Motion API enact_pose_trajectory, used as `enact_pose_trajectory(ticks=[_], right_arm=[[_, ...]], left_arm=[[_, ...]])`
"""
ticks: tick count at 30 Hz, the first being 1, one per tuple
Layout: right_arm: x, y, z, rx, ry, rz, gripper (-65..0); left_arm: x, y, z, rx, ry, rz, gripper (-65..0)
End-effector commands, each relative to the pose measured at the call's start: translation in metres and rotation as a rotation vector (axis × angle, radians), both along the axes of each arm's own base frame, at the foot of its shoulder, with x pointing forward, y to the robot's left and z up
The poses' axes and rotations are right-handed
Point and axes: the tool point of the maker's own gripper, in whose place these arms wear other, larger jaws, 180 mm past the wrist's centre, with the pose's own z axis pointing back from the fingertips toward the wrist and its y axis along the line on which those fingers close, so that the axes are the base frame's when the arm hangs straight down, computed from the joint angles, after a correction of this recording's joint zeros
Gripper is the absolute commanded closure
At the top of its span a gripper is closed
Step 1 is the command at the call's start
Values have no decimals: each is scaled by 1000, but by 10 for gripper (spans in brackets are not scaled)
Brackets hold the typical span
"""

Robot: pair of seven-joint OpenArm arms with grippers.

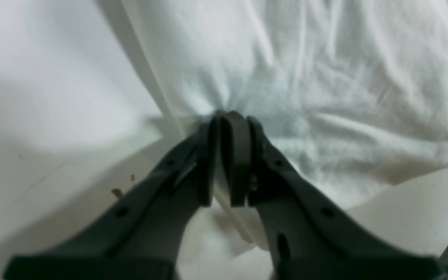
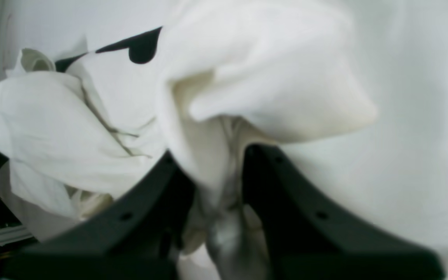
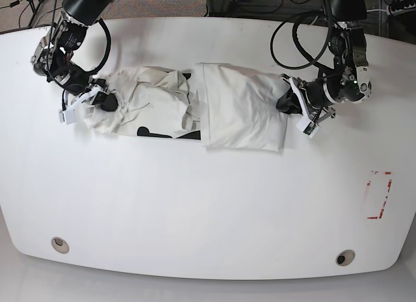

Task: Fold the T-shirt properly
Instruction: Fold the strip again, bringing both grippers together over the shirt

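Folding is under way but far from finished, as far as these views show. The T-shirt (image 3: 195,107) lies stretched across the far half of the desk (image 3: 195,204), strung out between the two pincers. The half nearer the left pincer (image 3: 290,102) is already laid over into a fairly flat, smooth panel with a straight edge down its middle. The half nearer the right pincer (image 3: 104,100) is a rumpled heap of creases and bunched folds, so it needs flattening and folding before the job could be called proper.

Both pincers are clamped on the shirt. The left wrist view shows the left pincer (image 1: 230,116) with its jaws pressed together on a pinch of cloth at the shirt's edge, the fabric puckering out from that point. The right wrist view shows the right pincer (image 2: 216,163) with a thick wad of cloth gathered between its jaws and spilling out beyond them.

Black print shows on the crumpled half, just beyond the right pincer and along the near edge of the heap, but only as broken curved shapes; no word or brand can be read. A red outlined rectangle (image 3: 378,195) is marked on the desk well away from the left pincer, with no legible writing.
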Motion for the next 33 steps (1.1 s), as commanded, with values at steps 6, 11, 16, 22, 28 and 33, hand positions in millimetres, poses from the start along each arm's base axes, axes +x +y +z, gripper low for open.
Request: enact_pose_trajectory(ticks=[6, 11, 16, 22, 28, 33], right_arm=[[16, 3, 56, -140, -164, 80, 0], [22, 37, 81, -204, -240, 214, 0], [25, 83, 107, -247, -333, 362, 0], [30, 126, 137, -237, -448, 457, 0], [34, 166, 146, -153, -494, 494, 0], [31, 198, 153, -82, -523, 531, 0]], left_arm=[[-20, 25, -32, 265, 128, -29, -67], [-3, 25, -26, 323, 101, -30, -67], [2, 20, -27, 361, 97, -33, -67], [16, 9, -21, 379, 73, -32, -68], [18, -3, -20, 364, 69, -34, -68], [17, -15, -21, 336, 72, -36, -68]])
